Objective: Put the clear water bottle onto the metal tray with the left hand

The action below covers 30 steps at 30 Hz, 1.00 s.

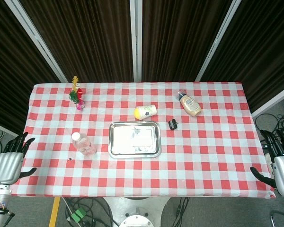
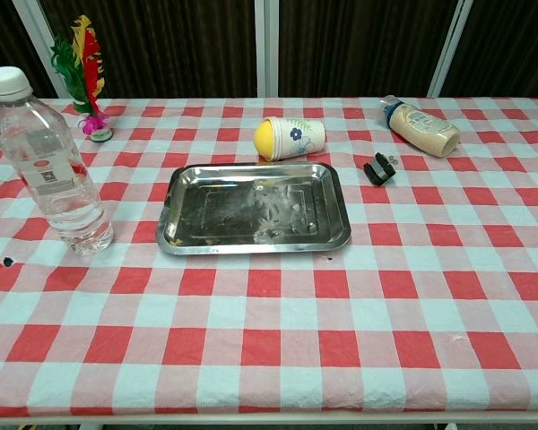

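Observation:
The clear water bottle (image 1: 83,144) (image 2: 52,163) stands upright with a white cap on the checked cloth, just left of the metal tray (image 1: 134,139) (image 2: 254,207). The tray is bare and lies flat at the table's middle. My left hand (image 1: 10,161) hangs at the table's left front edge, fingers spread, holding nothing, well left of the bottle. At the right front corner my right hand (image 1: 280,161) is likewise spread and holds nothing. Neither hand shows in the chest view.
A yellow-and-white paper cup (image 1: 146,111) (image 2: 290,138) lies on its side behind the tray. A small black clip (image 1: 173,124) (image 2: 377,170) sits right of it, a sauce bottle (image 1: 190,104) (image 2: 421,126) lies further back right. A feathered toy (image 1: 76,94) (image 2: 83,76) stands at back left.

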Available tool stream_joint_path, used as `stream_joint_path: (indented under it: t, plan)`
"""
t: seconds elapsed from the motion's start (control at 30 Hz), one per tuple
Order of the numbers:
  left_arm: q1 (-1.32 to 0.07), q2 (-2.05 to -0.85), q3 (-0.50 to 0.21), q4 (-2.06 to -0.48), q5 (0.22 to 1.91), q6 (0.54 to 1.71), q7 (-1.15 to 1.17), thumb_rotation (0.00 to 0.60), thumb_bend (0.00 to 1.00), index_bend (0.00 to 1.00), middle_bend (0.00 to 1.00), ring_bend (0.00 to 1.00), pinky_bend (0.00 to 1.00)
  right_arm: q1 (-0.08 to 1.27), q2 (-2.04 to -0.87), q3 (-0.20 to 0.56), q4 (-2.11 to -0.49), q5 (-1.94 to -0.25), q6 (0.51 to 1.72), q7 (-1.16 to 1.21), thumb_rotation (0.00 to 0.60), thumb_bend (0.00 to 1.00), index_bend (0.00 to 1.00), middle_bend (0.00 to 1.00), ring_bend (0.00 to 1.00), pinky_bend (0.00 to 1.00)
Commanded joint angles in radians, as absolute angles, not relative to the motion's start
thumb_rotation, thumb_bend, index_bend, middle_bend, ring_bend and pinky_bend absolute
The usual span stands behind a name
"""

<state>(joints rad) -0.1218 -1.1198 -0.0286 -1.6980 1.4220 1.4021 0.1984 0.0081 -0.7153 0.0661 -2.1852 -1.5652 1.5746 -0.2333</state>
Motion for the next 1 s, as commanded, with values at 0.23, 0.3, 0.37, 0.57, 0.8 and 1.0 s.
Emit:
stream_joint_path:
  t: [0.23,0.3,0.37,0.57,0.8,1.0]
  plan:
    - [-0.125,-1.125,-0.054,-1.749,1.390,1.404,0.141,0.600,0.07,0.18,0.11,0.03,0.14,0.009,-0.716,0.062,-2.178,-1.571,1.568,-0.219,0.600,0.08,0.06,0.11,0.00,0.00]
    - [-0.127,-1.124,-0.064,-1.760,1.377,1.398,0.112,0.600,0.08,0.18,0.11,0.03,0.14,0.010,-0.717,0.063,-2.177,-1.576,1.567,-0.215,0.600,0.08,0.06,0.10,0.00,0.00]
    - [-0.127,-1.130,-0.079,-1.762,1.353,1.394,0.059,0.600,0.08,0.18,0.11,0.03,0.14,0.013,-0.719,0.068,-2.175,-1.580,1.573,-0.210,0.600,0.08,0.06,0.10,0.00,0.00]
    - [-0.100,-1.155,-0.141,-1.849,1.182,1.308,-0.322,0.600,0.07,0.17,0.11,0.04,0.14,0.017,-0.739,0.077,-2.148,-1.594,1.585,-0.180,0.600,0.08,0.06,0.05,0.00,0.00]
    - [-0.122,-1.231,-0.179,-1.812,1.145,1.223,-0.514,0.600,0.08,0.14,0.11,0.04,0.14,0.018,-0.752,0.078,-2.133,-1.625,1.596,-0.169,0.600,0.08,0.06,0.04,0.00,0.00]
    - [-0.150,-1.312,-0.168,-1.772,1.163,1.174,-0.538,0.600,0.07,0.13,0.12,0.04,0.15,0.022,-0.758,0.078,-2.129,-1.621,1.586,-0.176,0.600,0.08,0.06,0.04,0.00,0.00]
